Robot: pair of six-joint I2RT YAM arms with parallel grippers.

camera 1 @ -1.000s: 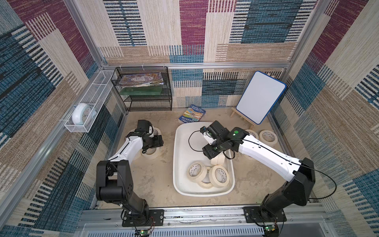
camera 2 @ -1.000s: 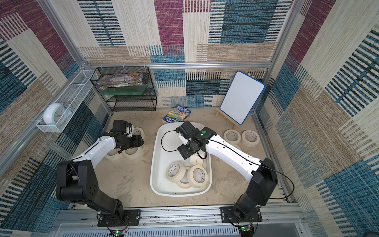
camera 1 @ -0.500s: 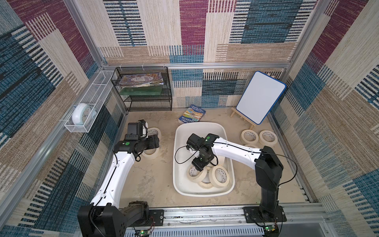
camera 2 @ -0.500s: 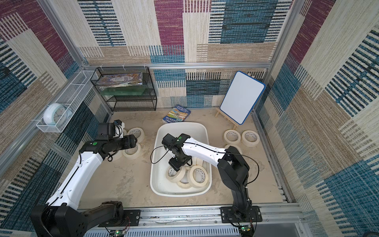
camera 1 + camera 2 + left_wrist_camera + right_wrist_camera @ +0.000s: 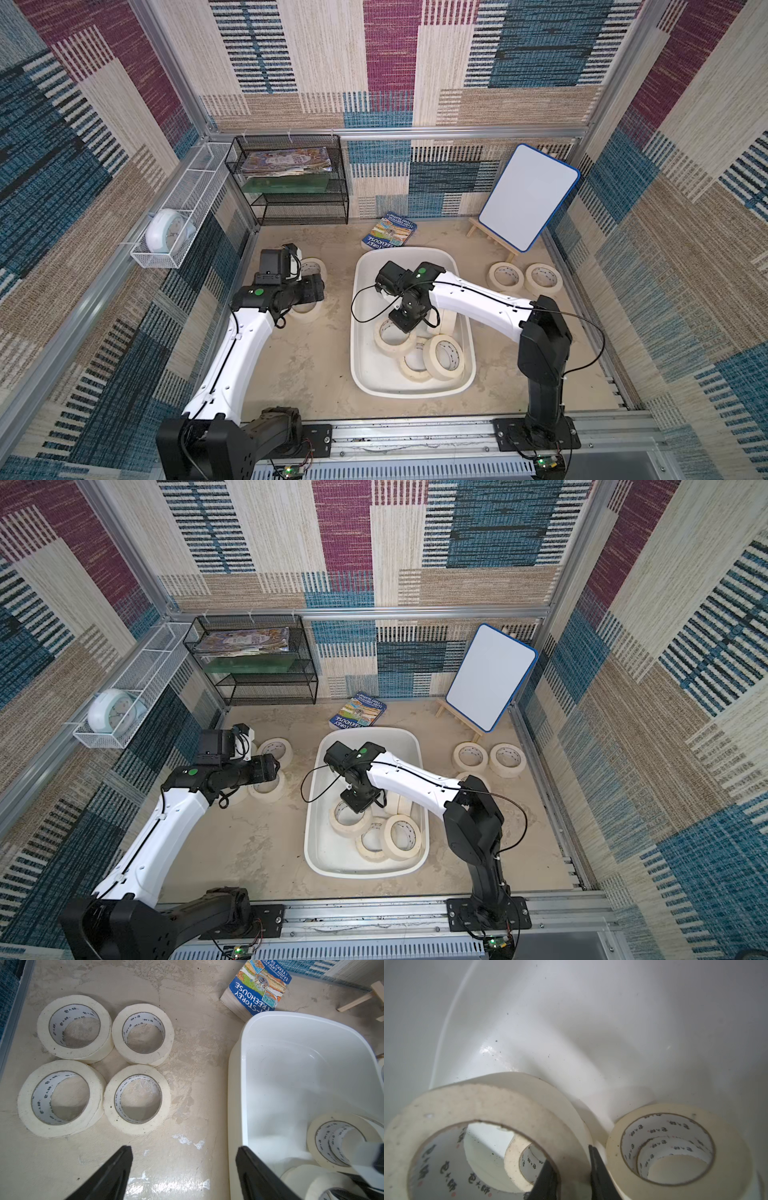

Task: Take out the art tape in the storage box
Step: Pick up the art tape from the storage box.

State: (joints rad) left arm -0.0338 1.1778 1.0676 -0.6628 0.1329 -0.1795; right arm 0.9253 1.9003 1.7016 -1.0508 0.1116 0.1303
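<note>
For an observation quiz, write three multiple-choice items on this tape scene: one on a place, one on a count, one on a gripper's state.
1. Where is the blue Treehouse book? A in the wire rack; B in the white basket; C on the table at the storage box's far end.
2. How many tape rolls lie grouped near the left gripper? A two; B four; C six.
3. The right gripper is: A shut on a tape roll's wall; B open; C gripping the rim.
Answers: 1 C, seen in the left wrist view; 2 B, four rings in a square; 3 A, one finger inside the core, one outside.
</note>
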